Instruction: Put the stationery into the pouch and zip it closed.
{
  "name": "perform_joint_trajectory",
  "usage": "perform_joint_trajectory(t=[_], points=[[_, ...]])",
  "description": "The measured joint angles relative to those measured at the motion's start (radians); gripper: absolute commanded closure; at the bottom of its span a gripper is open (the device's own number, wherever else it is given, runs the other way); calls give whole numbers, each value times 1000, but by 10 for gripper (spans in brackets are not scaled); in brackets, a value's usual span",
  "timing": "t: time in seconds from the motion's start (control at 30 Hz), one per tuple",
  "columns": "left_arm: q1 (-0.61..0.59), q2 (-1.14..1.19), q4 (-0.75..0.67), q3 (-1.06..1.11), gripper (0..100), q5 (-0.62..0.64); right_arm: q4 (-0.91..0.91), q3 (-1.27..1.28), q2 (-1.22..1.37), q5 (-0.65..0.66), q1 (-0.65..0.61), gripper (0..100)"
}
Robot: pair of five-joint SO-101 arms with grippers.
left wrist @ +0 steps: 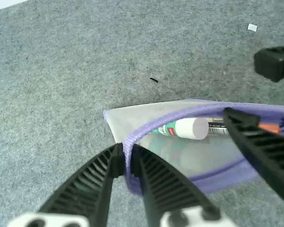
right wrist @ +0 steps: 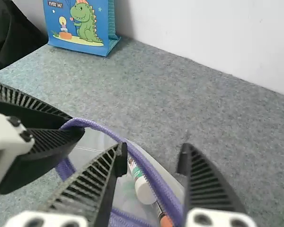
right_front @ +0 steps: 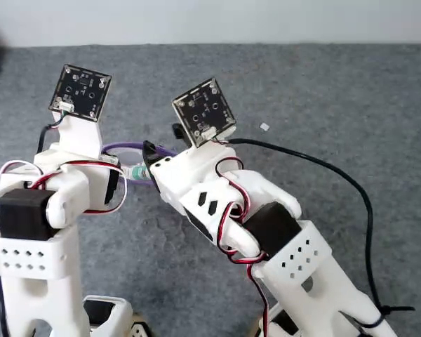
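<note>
The pouch [left wrist: 180,156] is translucent with a purple zip rim and is held up above grey carpet, its mouth open. Inside it lie a white-capped glue stick [left wrist: 185,128] and an orange-tipped pen [left wrist: 270,127]. My left gripper [left wrist: 126,153] is shut on the pouch's purple rim at one end. My right gripper [right wrist: 154,153] stands open astride the rim [right wrist: 132,151], one finger on each side, above the glue stick [right wrist: 141,182]. In the high view the purple rim [right_front: 126,148] arcs between the two arms, with the right gripper [right_front: 163,140] above it.
A blue gift bag with a dinosaur [right wrist: 83,23] stands against the white wall. A small white scrap [right_front: 264,127] lies on the carpet to the right of the arms. A black cable [right_front: 351,184] runs across the carpet on the right.
</note>
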Motion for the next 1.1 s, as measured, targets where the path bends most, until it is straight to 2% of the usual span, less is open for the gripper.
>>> perform_joint_trajectory(t=[0.07,0.2,0.33,0.5,0.6,0.77,1.1], points=[[0,0,0,0,989,0,31,-26,0,0,14,996],[0,0,0,0,989,0,133,-118,0,0,84,984],[0,0,0,0,989,0,347,-227,0,2,161,969],[0,0,0,0,989,0,635,-264,0,2,207,814],[0,0,0,0,989,0,726,-261,-2,-26,212,728],[0,0,0,0,989,0,715,-104,-2,-43,213,743],[0,0,0,0,989,0,368,256,-3,-43,213,751]])
